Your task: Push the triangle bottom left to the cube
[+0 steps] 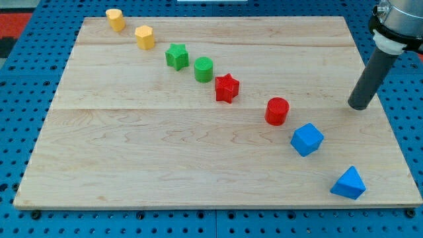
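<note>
A blue triangle block (348,183) lies near the board's bottom right corner. A blue cube (307,139) sits up and to the left of it, a short gap between them. My tip (359,106) rests on the board at the right side, above both blue blocks and to the right of the cube. It touches no block.
A diagonal row of blocks runs from the top left toward the cube: two yellow blocks (115,19) (145,37), a green star (176,56), a green cylinder (203,69), a red star (226,87) and a red cylinder (277,111). The wooden board (165,152) lies on a blue pegboard.
</note>
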Action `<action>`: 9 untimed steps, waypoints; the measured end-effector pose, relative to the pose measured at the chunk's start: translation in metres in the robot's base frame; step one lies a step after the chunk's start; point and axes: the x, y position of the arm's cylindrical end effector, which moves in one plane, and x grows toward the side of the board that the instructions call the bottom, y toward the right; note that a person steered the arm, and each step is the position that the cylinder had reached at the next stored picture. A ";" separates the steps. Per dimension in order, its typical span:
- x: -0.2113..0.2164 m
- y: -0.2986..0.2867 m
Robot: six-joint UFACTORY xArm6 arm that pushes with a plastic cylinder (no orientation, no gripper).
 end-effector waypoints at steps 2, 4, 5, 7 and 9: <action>-0.002 -0.002; -0.018 -0.001; -0.001 -0.012; 0.115 0.072; 0.174 -0.048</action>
